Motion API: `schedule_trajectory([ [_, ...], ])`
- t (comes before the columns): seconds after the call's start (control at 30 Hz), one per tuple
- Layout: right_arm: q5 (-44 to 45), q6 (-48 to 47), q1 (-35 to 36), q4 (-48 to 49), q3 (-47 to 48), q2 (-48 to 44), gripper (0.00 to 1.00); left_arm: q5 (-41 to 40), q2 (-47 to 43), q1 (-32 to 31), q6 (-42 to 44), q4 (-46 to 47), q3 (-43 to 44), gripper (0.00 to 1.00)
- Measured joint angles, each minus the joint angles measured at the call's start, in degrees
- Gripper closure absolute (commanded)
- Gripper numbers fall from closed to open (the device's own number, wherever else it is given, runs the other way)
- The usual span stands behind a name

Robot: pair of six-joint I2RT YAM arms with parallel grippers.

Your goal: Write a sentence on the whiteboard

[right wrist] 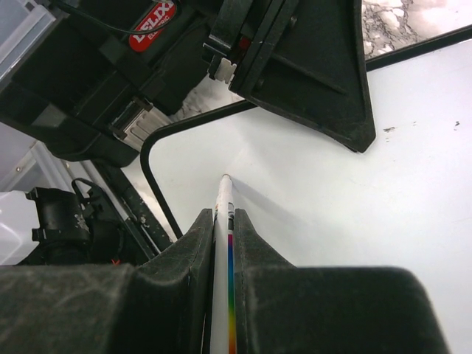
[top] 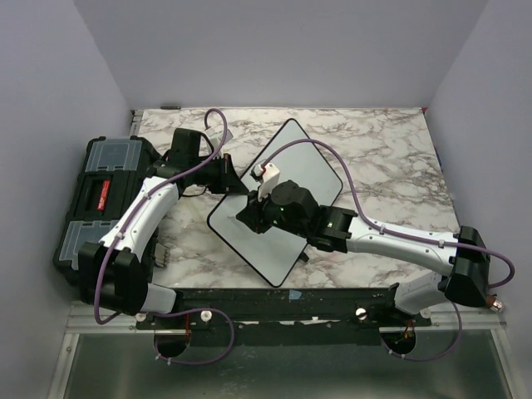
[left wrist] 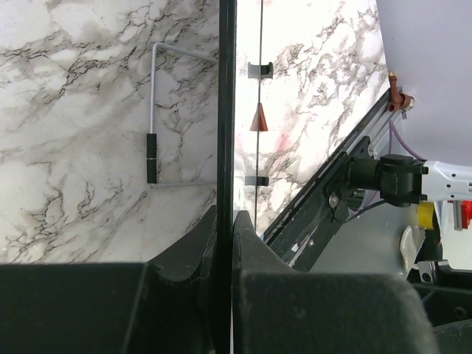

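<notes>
with the left end effector clamping the frame of the blank whiteboard on the counter, the right end effector grips a marker by one corner, the first stroke likely needing a gentle touchdown.

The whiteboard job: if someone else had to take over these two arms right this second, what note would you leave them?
Left claw: shut on the black frame at the edge of the whiteboard, apparently steadying it.
Right claw: shut on a white marker, tip aimed at the board near a rounded corner; contact cannot be told.
Board: on the marble table, turned cornerwise.
Done: board held, marker gripped.
Left: no lettering shows, so the whole sentence is to be written.
</notes>
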Motion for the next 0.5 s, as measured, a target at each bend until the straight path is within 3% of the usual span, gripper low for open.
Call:
schedule_trajectory([
  [0.5, 0.13, 0.04, 0.0, 2.25, -0.94, 0.48, 0.99, -0.81, 0.28, -0.02, 0.85, 0.07, 0.0, 1.0],
])
